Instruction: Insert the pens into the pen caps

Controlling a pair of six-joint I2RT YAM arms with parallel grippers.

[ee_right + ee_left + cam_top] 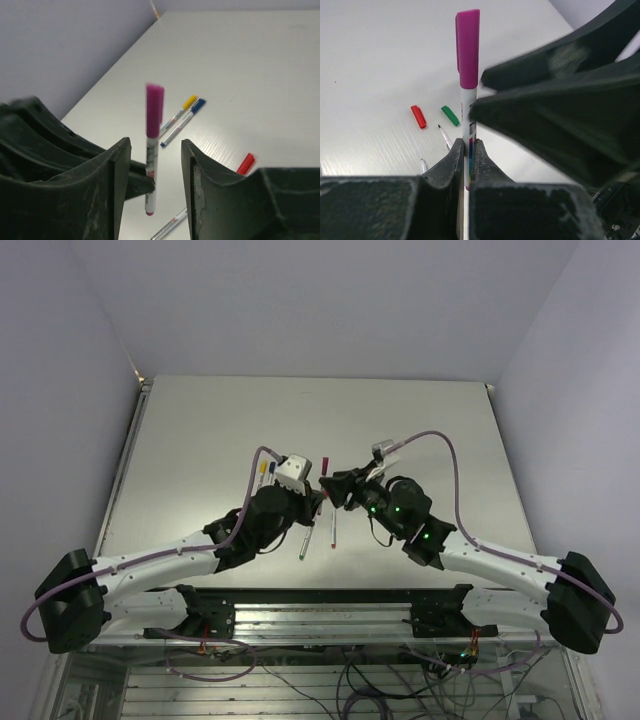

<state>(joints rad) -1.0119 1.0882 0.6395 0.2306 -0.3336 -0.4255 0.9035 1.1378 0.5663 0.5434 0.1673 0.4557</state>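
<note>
My left gripper [468, 146] is shut on a white pen [468, 122] and holds it upright above the table. A purple cap [468, 47] sits on the pen's upper end. My right gripper [155, 150] is open, and the capped pen [151, 172] stands between its fingers without touching them. In the top view the two grippers meet mid-table, left [318, 502] and right [336, 486]. A red cap [418, 116] and a green cap [450, 115] lie loose on the table. Two uncapped pens [303, 540] [333, 528] lie below the grippers.
A yellow-capped pen [178, 114] and a blue-capped pen [185, 121] lie side by side on the white table [200, 440], left of the grippers [266, 472]. The red cap also shows in the right wrist view [246, 163]. Walls enclose the table at the back and sides.
</note>
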